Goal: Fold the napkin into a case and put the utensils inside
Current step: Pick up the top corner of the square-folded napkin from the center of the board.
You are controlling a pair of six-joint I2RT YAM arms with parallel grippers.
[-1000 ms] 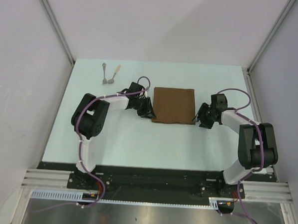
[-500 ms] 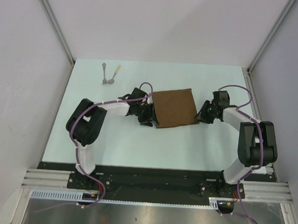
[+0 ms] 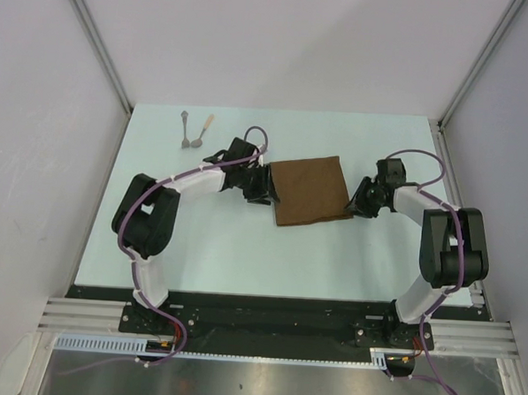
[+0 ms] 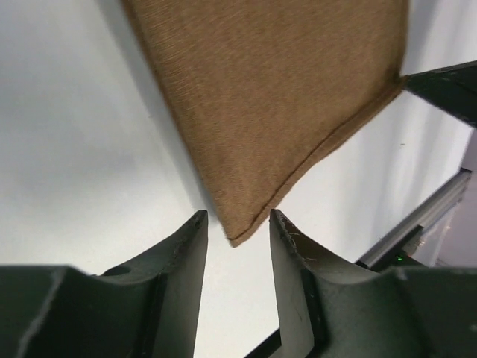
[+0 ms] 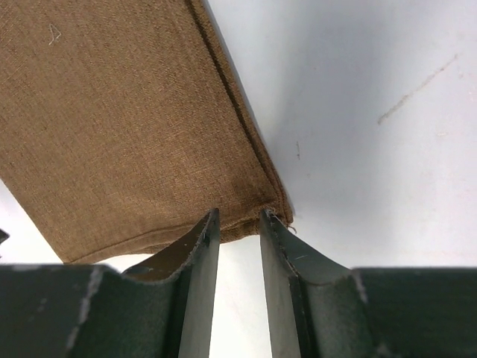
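Lying askew, plain brown napkin (image 3: 310,191)

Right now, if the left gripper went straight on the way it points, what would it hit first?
The napkin: its corner lies just ahead of the left gripper, between the open fingertips, though its height above the cloth is unclear.

Both arms reach low over the middle of the tabletop (image 3: 243,258), facing each other. The left arm (image 3: 189,183) stretches rightward, and the left gripper (image 3: 264,187) has its jaws parted. The right arm (image 3: 443,247) folds in from the right edge, and the right gripper (image 3: 359,202) has a narrower gap between its jaws.
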